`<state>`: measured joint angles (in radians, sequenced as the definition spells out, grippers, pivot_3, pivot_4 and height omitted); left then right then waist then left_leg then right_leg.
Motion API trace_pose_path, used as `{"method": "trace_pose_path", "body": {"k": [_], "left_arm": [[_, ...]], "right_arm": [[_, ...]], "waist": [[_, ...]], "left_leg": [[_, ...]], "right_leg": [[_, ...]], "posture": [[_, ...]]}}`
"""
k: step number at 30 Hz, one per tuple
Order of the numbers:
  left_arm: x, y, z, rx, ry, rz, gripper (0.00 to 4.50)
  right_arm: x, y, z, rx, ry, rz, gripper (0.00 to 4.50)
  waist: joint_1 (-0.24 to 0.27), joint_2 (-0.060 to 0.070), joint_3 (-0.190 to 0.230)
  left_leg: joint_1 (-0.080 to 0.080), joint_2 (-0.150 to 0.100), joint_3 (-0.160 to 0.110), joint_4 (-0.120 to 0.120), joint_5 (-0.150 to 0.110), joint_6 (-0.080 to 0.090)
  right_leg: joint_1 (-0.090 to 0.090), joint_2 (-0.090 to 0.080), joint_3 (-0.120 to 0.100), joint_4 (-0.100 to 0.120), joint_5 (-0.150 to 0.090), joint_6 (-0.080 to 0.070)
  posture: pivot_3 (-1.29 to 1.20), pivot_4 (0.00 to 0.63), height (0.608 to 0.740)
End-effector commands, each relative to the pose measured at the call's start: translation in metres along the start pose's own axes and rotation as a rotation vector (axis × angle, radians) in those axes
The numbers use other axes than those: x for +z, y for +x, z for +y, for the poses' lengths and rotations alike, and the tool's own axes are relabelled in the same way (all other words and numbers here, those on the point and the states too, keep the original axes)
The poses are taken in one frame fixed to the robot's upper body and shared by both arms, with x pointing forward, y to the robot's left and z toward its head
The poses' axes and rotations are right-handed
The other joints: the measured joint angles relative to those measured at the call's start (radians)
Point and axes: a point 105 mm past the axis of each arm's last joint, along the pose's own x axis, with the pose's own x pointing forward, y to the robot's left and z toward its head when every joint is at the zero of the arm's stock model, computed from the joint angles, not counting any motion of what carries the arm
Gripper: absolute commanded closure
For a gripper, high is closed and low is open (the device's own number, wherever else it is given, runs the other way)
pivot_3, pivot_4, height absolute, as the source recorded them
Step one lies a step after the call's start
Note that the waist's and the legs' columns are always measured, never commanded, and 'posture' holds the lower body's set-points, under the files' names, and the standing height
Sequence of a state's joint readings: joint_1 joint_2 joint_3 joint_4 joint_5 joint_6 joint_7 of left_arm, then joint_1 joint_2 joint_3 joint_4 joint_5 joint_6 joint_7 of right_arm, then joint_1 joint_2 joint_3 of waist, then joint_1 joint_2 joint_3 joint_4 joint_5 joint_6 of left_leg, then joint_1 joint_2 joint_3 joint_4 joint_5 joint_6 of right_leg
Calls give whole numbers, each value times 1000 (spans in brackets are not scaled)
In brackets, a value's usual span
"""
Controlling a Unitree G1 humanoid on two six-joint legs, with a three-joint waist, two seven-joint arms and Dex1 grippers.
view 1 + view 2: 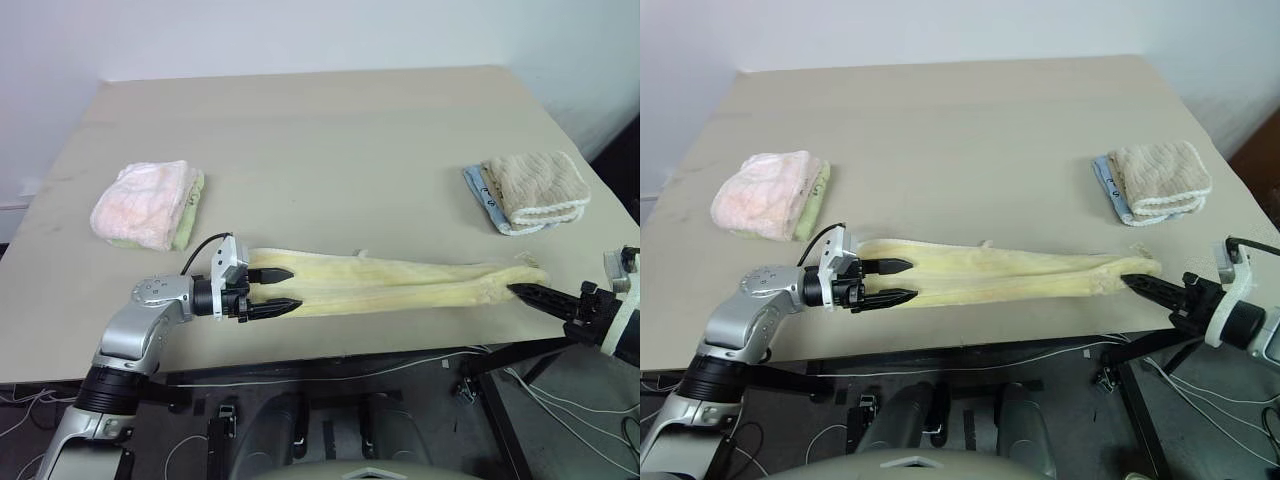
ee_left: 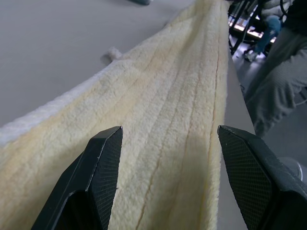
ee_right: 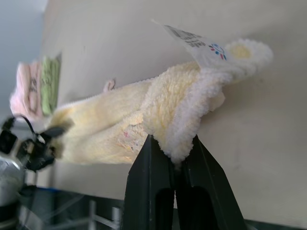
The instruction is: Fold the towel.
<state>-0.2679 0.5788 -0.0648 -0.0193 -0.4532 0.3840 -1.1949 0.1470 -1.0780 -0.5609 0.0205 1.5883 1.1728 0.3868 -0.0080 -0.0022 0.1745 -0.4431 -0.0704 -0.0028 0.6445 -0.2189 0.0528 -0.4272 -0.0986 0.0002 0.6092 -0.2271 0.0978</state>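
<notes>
Two end effectors are working the towel [image 1: 400, 284] stretched along the bench's [image 1: 330, 140] near edge: the right end effector [image 3: 178, 160] is pinching its end, while the left end effector [image 1: 291, 289] is open on top of the other end, presumably to keep it taut.

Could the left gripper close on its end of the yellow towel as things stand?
Probably not: the left gripper is open with the towel end beneath its fingers, not between them.

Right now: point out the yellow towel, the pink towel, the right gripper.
yellow towel [image 1: 400, 283], left eye view, middle of the stretched strip.
pink towel [image 1: 145, 204], left eye view, top of the folded stack.
right gripper [image 3: 175, 165], right wrist view, fingertips pinching the towel's end.
</notes>
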Motion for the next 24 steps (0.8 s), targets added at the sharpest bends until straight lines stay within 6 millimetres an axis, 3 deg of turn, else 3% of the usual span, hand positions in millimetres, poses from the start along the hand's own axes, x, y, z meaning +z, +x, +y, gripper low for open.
{"method": "trace_pose_path", "body": {"k": [1, 6, 11, 17, 24], "left_arm": [[6, -3, 0, 7, 34, -12, 1187], [11, -5, 1, 17, 44, -12, 1187], [19, -6, 0, 26, 52, -14, 1187], [21, -5, -4, 38, 59, -1, 1187], [17, -11, -5, 71, 62, 10, 1187]], "right_arm": [[11, 2, 20, 45, -219, 25, 4491], [18, 15, 53, 172, -485, 54, 4491], [21, 32, 78, 267, -609, 81, 4491], [-7, 69, 109, 409, -747, 220, 4491], [-38, 100, 124, 482, -880, 359, 4491]], "waist": [[0, 0, 0], [-2, 0, 0], [-1, 0, 1], [-2, 0, 1], [0, 0, 1]], "left_leg": [[0, 0, 0, 0, 0, 0], [0, 0, 0, 0, -1, -2], [-1, 0, 0, 0, -1, -2], [-1, 0, 0, -1, -1, -3], [-2, 0, 0, -1, -2, -3]], "right_leg": [[0, 0, 0, 0, 0, 0], [-1, 0, 0, 0, 0, 0], [-1, 0, 0, 0, 0, 0], [-2, 0, 0, 0, 0, 0], [-3, 0, 0, 0, 0, 0]], "posture": [[0, 150, 740], [0, 150, 740], [0, 150, 740], [0, 150, 740], [0, 150, 740]]}}
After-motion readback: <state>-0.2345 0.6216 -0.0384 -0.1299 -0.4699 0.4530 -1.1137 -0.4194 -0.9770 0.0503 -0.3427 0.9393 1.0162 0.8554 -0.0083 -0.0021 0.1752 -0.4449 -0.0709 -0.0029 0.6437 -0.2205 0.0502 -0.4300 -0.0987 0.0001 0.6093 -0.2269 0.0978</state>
